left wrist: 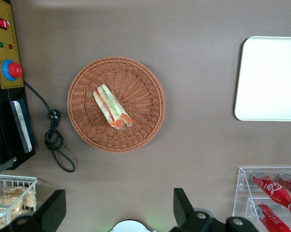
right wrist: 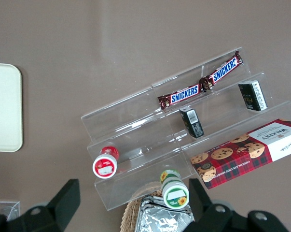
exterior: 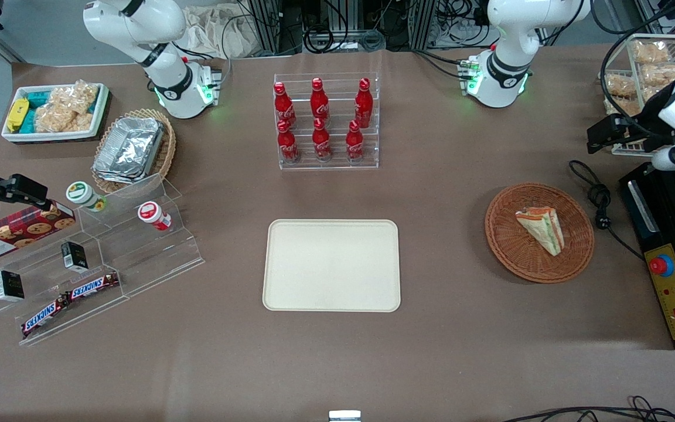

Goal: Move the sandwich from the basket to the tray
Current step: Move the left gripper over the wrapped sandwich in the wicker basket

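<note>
Start from the flat cream-coloured rectangular tray [exterior: 331, 265]; you can place everything else by it. Toward the parked arm's end of the table from the tray you have a clear stepped acrylic stand [exterior: 138, 258] with two Snickers bars [exterior: 71, 302] on its lowest step. Farther from the front camera than the tray is a clear rack of red cola bottles [exterior: 327, 120].

Toward the working arm's end from the tray, near it but not touching, sits the round reddish-brown woven wicker basket [exterior: 504, 234]. The small triangular sandwich wedge of pale bread with green and orange-red filling [exterior: 542, 228] lies inside this basket, on its side near the middle.

Farther again toward that end, and farther from the front camera than the basket, your left gripper [left wrist: 118, 193] hangs above the bare table. Its two black fingers [left wrist: 184, 205] are spread wide and hold nothing. The sandwich is well apart from them, not between them. A black control box with a red button [exterior: 674, 281] lies at the table's edge past the basket.
</note>
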You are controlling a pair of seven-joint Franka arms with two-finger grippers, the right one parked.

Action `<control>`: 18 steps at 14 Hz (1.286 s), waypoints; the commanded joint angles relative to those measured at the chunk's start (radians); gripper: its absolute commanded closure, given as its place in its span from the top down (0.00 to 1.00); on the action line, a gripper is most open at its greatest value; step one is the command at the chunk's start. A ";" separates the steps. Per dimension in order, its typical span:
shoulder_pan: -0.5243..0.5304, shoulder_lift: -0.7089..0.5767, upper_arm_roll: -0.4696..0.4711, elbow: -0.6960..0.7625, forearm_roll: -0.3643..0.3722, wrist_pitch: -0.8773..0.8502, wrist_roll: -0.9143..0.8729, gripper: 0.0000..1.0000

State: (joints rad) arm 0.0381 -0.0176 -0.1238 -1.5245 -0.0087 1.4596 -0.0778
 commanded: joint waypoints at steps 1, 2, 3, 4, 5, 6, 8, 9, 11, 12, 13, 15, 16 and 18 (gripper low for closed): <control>-0.006 0.004 -0.022 0.008 0.038 -0.001 -0.017 1.00; -0.003 0.004 -0.022 0.007 0.038 -0.001 -0.026 1.00; -0.001 0.007 -0.020 -0.003 0.039 -0.001 -0.043 1.00; 0.002 0.007 -0.019 -0.031 0.029 -0.001 -0.100 1.00; 0.006 0.004 -0.017 -0.070 0.024 0.008 -0.181 1.00; 0.006 0.005 -0.017 -0.112 0.026 0.027 -0.233 1.00; 0.009 0.007 -0.008 -0.214 0.036 0.109 -0.324 1.00; 0.009 0.005 0.002 -0.292 0.039 0.187 -0.351 1.00; 0.009 0.022 0.019 -0.434 0.073 0.357 -0.379 1.00; 0.009 0.042 0.019 -0.497 0.100 0.448 -0.393 1.00; 0.009 0.069 0.021 -0.544 0.105 0.537 -0.425 1.00; 0.011 0.140 0.023 -0.598 0.110 0.670 -0.489 1.00; 0.009 0.177 0.023 -0.611 0.111 0.724 -0.510 1.00; 0.009 0.235 0.048 -0.623 0.115 0.801 -0.527 1.00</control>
State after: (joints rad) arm 0.0456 0.1803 -0.0941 -2.1449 0.0883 2.2104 -0.5719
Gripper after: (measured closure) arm 0.000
